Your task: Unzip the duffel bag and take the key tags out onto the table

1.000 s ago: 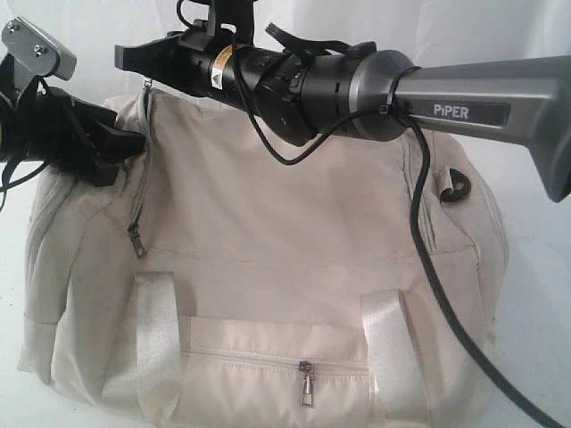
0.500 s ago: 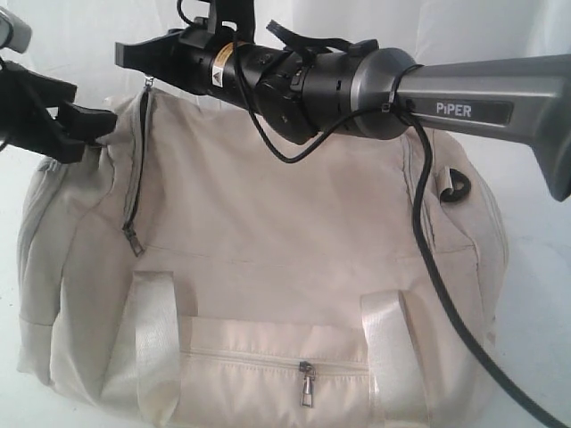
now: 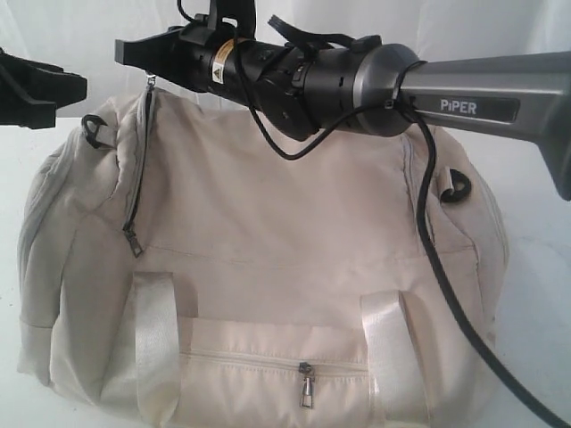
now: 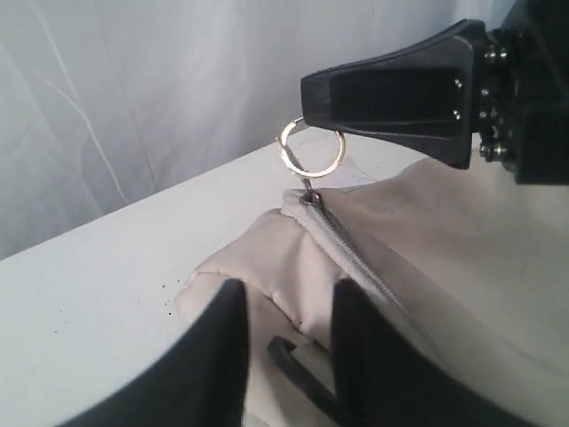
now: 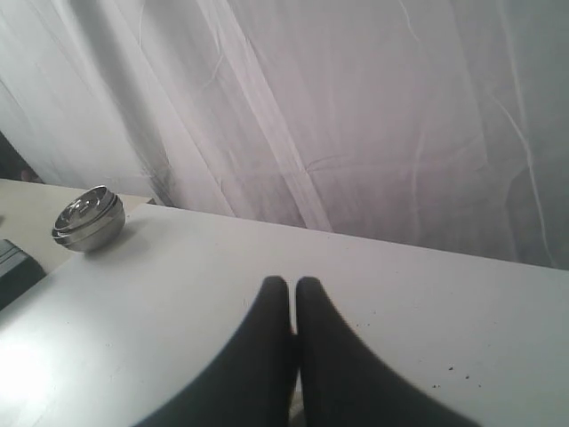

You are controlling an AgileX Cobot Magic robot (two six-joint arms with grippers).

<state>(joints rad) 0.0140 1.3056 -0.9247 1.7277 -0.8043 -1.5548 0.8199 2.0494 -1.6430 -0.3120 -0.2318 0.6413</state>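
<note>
The cream duffel bag lies on the white table. My right gripper reaches across above it and is shut on the silver ring zipper pull at the bag's far left corner. Below the ring the grey zipper gapes a narrow dark slit down to a slider. My left gripper hovers open just off the bag's left end, above a black loop, with nothing between its fingers. The key tags are hidden.
The front pocket zipper pull hangs low between two white webbing handles. Stacked steel bowls and a dark flat object sit on the table beyond the bag. A white curtain backs the table.
My left gripper has let go of the bag's left end and drawn away up and to the left. That end has slumped, baring a black loop. The right gripper has held still.
</note>
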